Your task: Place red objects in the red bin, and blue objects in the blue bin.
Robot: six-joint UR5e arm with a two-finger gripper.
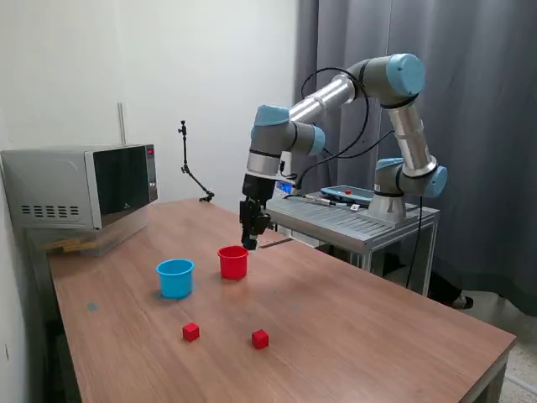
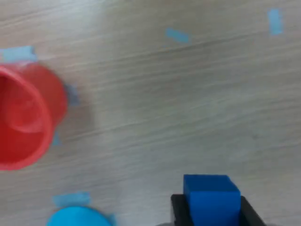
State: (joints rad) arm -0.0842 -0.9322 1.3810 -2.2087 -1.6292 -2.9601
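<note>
One blue cube (image 2: 210,197) is seen clamped between the jaws of the claw (image 1: 250,242) above the bench (image 1: 352,319), near the red cup (image 1: 232,262); judged light, rigid, best held on flat opposite faces.

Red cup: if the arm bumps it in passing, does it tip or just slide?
The red cup looks like thin, empty plastic, so probably light; a bump likely shifts it easily on the smooth wooden table. It stands upright, tapered to a narrower base, so a knock near the rim may tip it. Tipped, it would probably roll.
</note>
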